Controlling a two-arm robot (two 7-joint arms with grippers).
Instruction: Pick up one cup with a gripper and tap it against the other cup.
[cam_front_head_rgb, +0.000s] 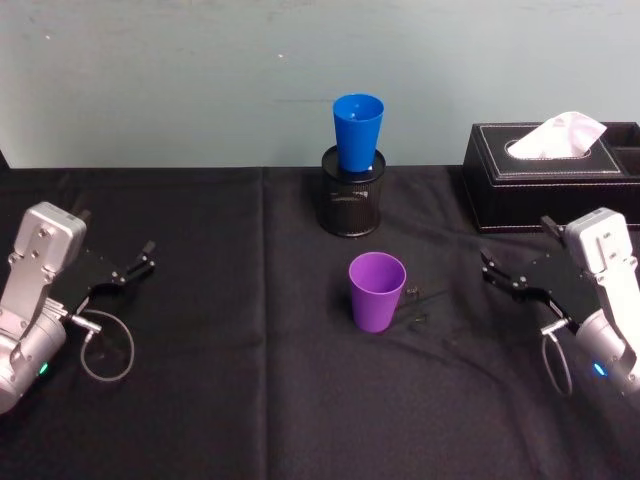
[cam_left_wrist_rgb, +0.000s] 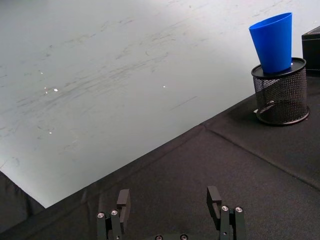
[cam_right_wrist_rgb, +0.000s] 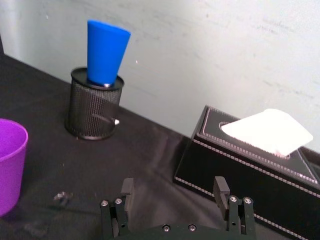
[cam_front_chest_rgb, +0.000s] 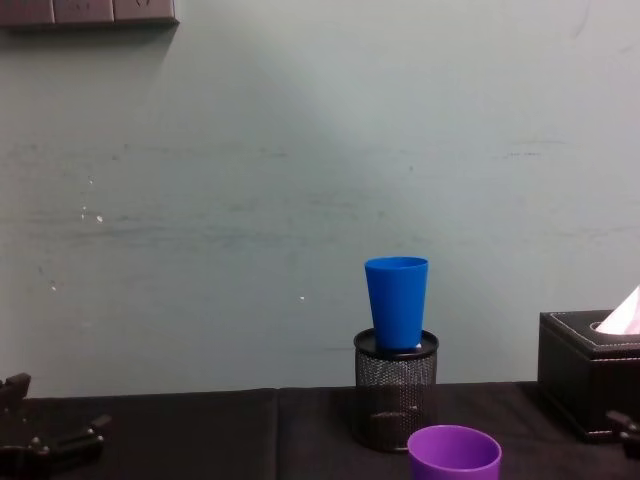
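Observation:
The purple cup (cam_front_head_rgb: 377, 291) stands upright on the black cloth near the table's middle; its rim shows in the chest view (cam_front_chest_rgb: 454, 452) and its side in the right wrist view (cam_right_wrist_rgb: 9, 167). Behind it the blue cup (cam_front_head_rgb: 357, 131) stands upright on top of a black mesh pen holder (cam_front_head_rgb: 353, 203), also seen in the other views (cam_left_wrist_rgb: 273, 41) (cam_right_wrist_rgb: 105, 51) (cam_front_chest_rgb: 396, 301). My right gripper (cam_front_head_rgb: 496, 270) moves open at the right, apart from the purple cup, and the right wrist view shows its fingers spread (cam_right_wrist_rgb: 172, 190). My left gripper (cam_front_head_rgb: 137, 259) rests open at the far left (cam_left_wrist_rgb: 168, 197).
A black tissue box (cam_front_head_rgb: 548, 170) with a white tissue stands at the back right, near the right arm. The black cloth (cam_front_head_rgb: 230, 400) covers the table, and a pale wall rises behind it. A small dark scrap (cam_front_head_rgb: 418, 300) lies beside the purple cup.

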